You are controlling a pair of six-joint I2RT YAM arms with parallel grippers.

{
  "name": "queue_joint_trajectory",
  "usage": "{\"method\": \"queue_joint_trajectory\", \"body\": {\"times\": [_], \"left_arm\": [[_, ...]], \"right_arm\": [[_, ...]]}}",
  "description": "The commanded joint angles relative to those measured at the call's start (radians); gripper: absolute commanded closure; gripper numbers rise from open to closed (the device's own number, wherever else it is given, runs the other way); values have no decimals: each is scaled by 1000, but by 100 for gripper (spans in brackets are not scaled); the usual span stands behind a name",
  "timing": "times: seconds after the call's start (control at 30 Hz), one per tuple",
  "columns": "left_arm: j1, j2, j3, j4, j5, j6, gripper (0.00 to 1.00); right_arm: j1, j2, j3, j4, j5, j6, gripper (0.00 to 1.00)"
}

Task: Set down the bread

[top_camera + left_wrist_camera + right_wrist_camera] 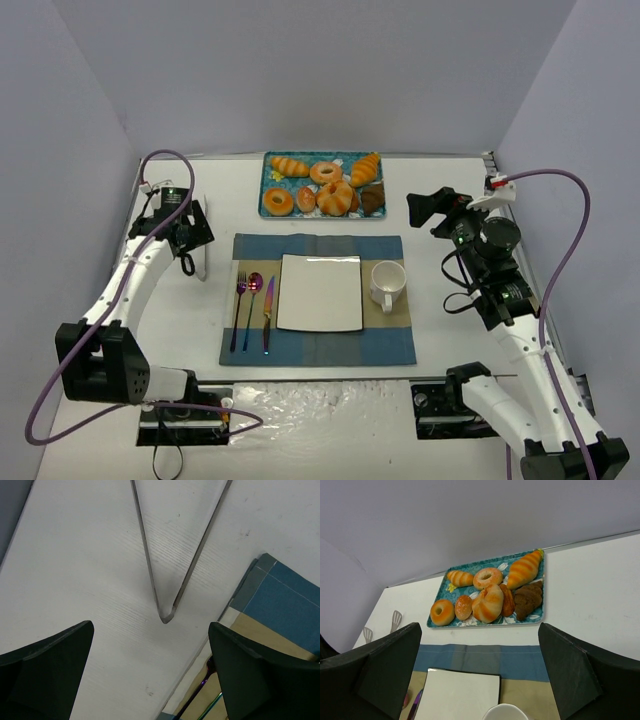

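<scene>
The bread is a small golden-brown oval roll lying on the blue patterned tray at the back, between a donut and a large ridged bun. In the right wrist view the bread sits near the tray's front edge. My right gripper hovers open to the right of the tray, empty and well short of it. My left gripper stands open and empty low over the table at the left, with the bend of the metal tongs just ahead of its fingers.
A blue and tan placemat holds a square white plate, a white cup and iridescent cutlery. The tray also carries donuts, croissants, a big bun and a dark pastry. Grey walls enclose the table.
</scene>
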Motion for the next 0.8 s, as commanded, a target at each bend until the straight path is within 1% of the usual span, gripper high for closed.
{"method": "queue_joint_trajectory", "body": {"times": [0.0, 0.17, 0.27, 0.37, 0.53, 0.77], "left_arm": [[62, 21, 71, 68, 77, 46, 3], [82, 93, 116, 81, 133, 122, 3], [129, 137, 130, 101, 185, 136, 3], [144, 170, 141, 113, 227, 134, 3], [158, 254, 166, 111, 237, 134, 3], [162, 327, 183, 115, 255, 143, 3]], "right_arm": [[6, 9, 14, 136, -40, 33, 0], [6, 22, 20, 155, -59, 44, 0], [6, 26, 40, 147, -69, 39, 0], [6, 22, 49, 138, -70, 36, 0], [8, 3, 44, 129, -62, 33, 0], [8, -17, 28, 133, -59, 44, 0]]}}
